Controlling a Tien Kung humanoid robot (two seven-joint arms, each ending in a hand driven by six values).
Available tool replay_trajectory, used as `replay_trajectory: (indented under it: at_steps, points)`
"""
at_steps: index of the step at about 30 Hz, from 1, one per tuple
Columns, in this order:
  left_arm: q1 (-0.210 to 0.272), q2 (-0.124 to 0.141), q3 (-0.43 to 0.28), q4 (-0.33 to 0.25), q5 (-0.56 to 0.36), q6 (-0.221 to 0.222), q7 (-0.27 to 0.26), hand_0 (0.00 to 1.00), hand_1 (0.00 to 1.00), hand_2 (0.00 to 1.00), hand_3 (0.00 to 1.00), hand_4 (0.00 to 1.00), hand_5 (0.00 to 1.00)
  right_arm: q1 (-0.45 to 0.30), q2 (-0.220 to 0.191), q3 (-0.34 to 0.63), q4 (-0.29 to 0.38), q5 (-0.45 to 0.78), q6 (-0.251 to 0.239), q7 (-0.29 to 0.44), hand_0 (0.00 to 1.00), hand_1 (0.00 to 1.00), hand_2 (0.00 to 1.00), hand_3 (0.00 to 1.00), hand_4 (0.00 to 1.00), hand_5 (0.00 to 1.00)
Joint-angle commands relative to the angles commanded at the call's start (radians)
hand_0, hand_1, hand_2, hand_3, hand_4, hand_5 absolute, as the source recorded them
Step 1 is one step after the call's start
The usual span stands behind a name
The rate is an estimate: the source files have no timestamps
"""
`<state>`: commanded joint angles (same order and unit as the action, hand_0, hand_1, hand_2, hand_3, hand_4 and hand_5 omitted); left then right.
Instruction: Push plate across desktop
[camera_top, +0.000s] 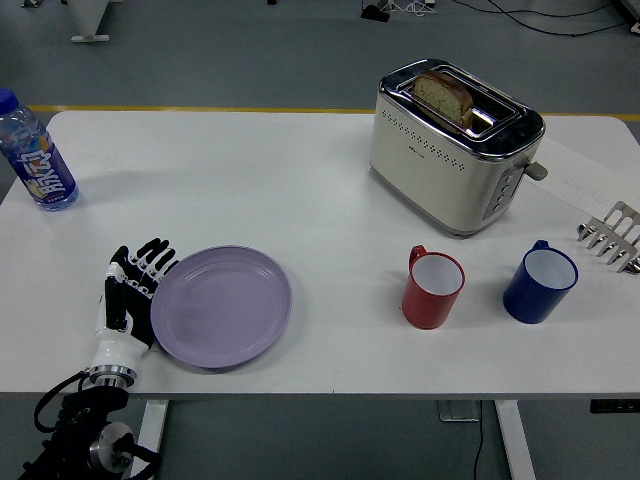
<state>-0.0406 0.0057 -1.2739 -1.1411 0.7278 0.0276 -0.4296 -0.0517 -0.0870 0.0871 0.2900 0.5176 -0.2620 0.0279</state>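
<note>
Head view: left hand (132, 292), fingers extended, pressed against left rim of purple plate (221, 306).

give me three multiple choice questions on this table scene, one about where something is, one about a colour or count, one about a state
1. Where is the water bottle?
A. far left of the table
B. beside the toaster
C. on the plate

2. How many mugs stand on the table?
A. one
B. two
C. four

3. What is in the toaster?
A. nothing
B. a fork
C. a slice of bread

Answers:
1. A: the bottle stands near the table's far left edge.
2. B: a red mug and a blue mug stand side by side.
3. C: the bread sticks up out of one slot.

The left robot hand rests against the purple plate.
</note>
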Motion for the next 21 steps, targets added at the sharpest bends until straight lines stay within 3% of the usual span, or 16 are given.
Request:
replay_trajectory:
  at_steps: [21]
  points:
    - [-0.017, 0.003, 0.078, -0.023, -0.025, -0.004, 0.003, 0.773, 0.798, 0.777, 0.642, 0.496, 0.998, 0.005, -0.002, -0.005, 0.001, 0.003, 0.003, 0.004, 0.568, 0.551, 0.672, 0.594, 0.329, 0.411]
